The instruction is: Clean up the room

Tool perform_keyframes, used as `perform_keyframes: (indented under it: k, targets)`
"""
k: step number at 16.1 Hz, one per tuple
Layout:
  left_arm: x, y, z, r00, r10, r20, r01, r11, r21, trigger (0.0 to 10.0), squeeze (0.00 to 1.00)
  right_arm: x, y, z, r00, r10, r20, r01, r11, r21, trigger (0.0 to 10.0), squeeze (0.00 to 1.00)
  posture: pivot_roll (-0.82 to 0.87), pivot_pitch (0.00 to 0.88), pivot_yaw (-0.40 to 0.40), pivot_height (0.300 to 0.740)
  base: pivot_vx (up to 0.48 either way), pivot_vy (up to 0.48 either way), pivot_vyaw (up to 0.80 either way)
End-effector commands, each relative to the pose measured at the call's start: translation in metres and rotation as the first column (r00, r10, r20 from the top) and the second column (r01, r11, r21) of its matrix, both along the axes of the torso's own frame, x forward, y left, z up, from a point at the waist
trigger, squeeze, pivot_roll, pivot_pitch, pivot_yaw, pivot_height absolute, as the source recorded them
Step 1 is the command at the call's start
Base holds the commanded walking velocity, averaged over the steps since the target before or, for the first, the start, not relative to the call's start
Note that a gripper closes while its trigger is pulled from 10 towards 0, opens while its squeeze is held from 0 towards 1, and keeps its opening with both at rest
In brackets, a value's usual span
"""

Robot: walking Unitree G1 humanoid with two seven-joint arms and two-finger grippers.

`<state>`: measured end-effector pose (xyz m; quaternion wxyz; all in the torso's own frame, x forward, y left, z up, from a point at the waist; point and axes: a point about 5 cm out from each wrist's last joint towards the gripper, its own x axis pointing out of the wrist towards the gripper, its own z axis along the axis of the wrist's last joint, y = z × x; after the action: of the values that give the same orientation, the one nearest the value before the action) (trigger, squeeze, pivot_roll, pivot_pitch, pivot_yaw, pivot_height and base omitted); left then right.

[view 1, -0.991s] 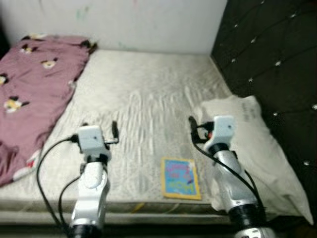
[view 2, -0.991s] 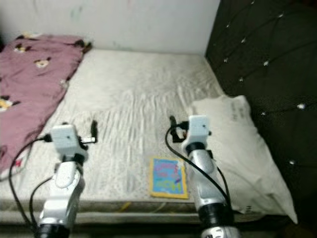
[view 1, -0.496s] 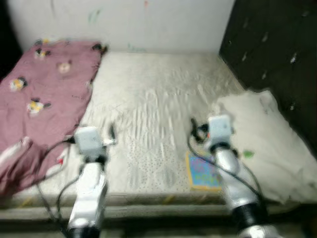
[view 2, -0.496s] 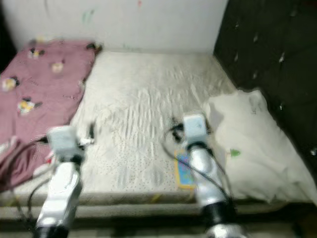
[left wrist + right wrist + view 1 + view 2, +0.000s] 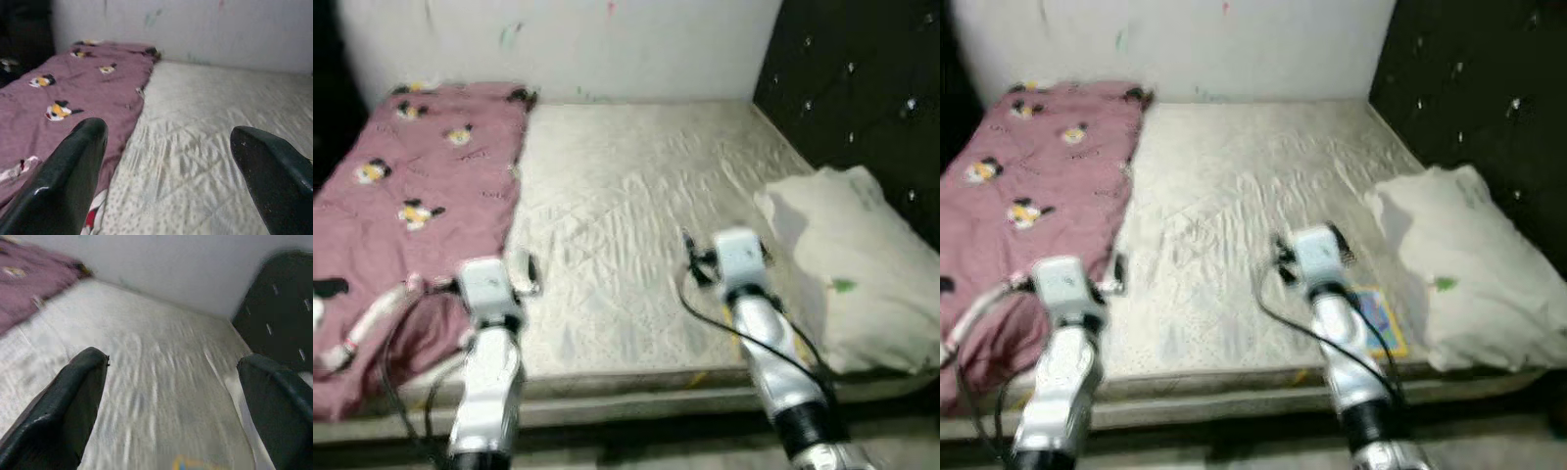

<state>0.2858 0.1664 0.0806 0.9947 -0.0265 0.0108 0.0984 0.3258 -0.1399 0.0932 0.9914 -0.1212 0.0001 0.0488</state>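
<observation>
Now our view has swung leftward since a second ago, the camera's move, not the objects'. We see both pincers, left (image 5: 522,275) and right (image 5: 697,262), spread wide and empty above the bed (image 5: 636,196). A colourful book (image 5: 1378,318) lies near the front edge, beside the white pillow (image 5: 847,264); the pink blanket (image 5: 401,206) sprawls leftward. We judge tidying barely begun.

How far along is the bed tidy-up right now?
Nothing looks tidied yet. The left gripper and right gripper are open, holding nothing, above the cream quilted mattress. Left to do: the crumpled maroon cartoon-print blanket, the colourful flat book by the front edge, and the white pillow.
</observation>
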Motion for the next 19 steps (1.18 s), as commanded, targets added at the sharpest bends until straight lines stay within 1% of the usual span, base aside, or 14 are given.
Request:
perform_keyframes:
  k: [1,3,4,6,7,9,10,13,14,15,16,17,18,19]
  targets:
    - [0.002,0.008,0.005,1.0,0.017,0.013,-0.018,1.0,0.014,10.0,0.0,0.001,0.005,0.0,1.0,0.007,-0.011,-0.007,1.0,0.023,10.0,0.0,-0.02,0.0,-0.036,0.74,0.0,0.48,0.0]
    - [0.002,0.008,0.004,1.0,0.019,0.012,-0.02,1.0,0.012,10.0,0.0,-0.001,0.008,-0.004,1.0,0.009,-0.019,-0.009,1.0,-0.026,10.0,0.0,-0.02,0.0,-0.035,0.74,0.0,0.48,0.0]
    - [0.001,0.005,0.005,1.0,-0.001,0.031,0.001,1.0,0.011,10.0,0.0,-0.002,0.012,-0.004,0.998,0.059,-0.032,-0.059,0.998,-0.006,10.0,0.0,-0.02,0.0,-0.037,0.74,0.0,0.48,0.0]
    - [-0.002,0.003,0.006,0.999,-0.022,0.046,0.02,0.999,0.028,10.0,0.0,-0.003,0.012,0.0,0.997,0.073,-0.02,-0.072,0.995,0.064,10.0,0.0,-0.02,0.0,-0.038,0.74,0.0,0.0,0.0]
    - [-0.004,0.004,0.006,0.999,-0.022,0.047,0.02,0.999,0.027,10.0,0.0,-0.003,0.011,0.0,0.997,0.073,-0.014,-0.072,0.994,0.082,10.0,0.0,-0.02,0.0,-0.038,0.74,0.0,0.0,0.0]
    - [-0.008,0.012,0.003,0.999,-0.01,0.038,0.009,0.999,0.032,10.0,0.0,-0.005,0.015,0.0,0.994,0.11,-0.011,-0.109,0.991,0.076,10.0,0.0,-0.02,0.0,-0.039,0.74,0.0,0.0,0.0]
    - [-0.008,0.013,0.002,0.999,-0.005,0.036,0.004,1.0,0.027,10.0,0.0,-0.006,0.016,0.001,0.993,0.12,-0.005,-0.119,0.99,0.076,10.0,0.0,-0.02,0.0,-0.039,0.74,0.0,0.0,0.0]
    - [-0.002,0.008,0.004,0.999,-0.018,0.041,0.018,1.0,0.019,10.0,0.0,-0.006,0.015,0.003,0.993,0.119,0.0,-0.118,0.989,0.084,10.0,0.0,-0.03,0.0,-0.036,0.74,0.0,0.0,0.47]
    - [-0.002,0.006,0.006,0.998,-0.027,0.052,0.025,0.999,0.031,10.0,0.0,-0.007,0.011,0.006,0.995,0.097,0.021,-0.099,0.987,0.129,10.0,0.0,-0.03,0.0,-0.037,0.74,0.0,0.0,0.0]
    - [-0.004,0.008,0.008,0.998,-0.029,0.061,0.026,0.998,0.059,10.0,0.0,-0.007,0.009,0.008,0.995,0.089,0.038,-0.093,0.987,0.128,10.0,0.0,-0.02,0.0,-0.035,0.74,0.0,0.0,0.0]
    - [-0.007,0.015,0.009,0.997,-0.016,0.072,0.009,0.994,0.109,10.0,0.0,-0.008,0.005,0.01,0.996,0.071,0.057,-0.079,0.988,0.136,10.0,0.0,-0.02,0.0,-0.035,0.74,0.0,0.0,0.0]
    - [-0.014,0.027,0.009,0.997,0.019,0.076,-0.029,0.991,0.134,10.0,0.0,-0.011,-0.002,0.012,0.997,0.044,0.068,-0.054,0.986,0.156,10.0,0.0,-0.02,0.0,-0.035,0.74,0.0,0.0,0.0]
    - [-0.017,0.032,0.008,0.997,0.028,0.077,-0.038,0.99,0.137,10.0,0.0,-0.013,-0.006,0.012,0.997,0.031,0.067,-0.041,0.986,0.161,10.0,0.0,-0.02,0.0,-0.035,0.74,0.0,0.0,0.0]
    - [-0.025,0.039,0.008,0.997,0.038,0.074,-0.051,0.982,0.181,10.0,0.0,-0.019,-0.013,0.008,0.998,0.016,0.056,-0.024,0.989,0.143,10.0,0.0,-0.01,0.0,-0.031,0.74,0.0,0.0,0.0]
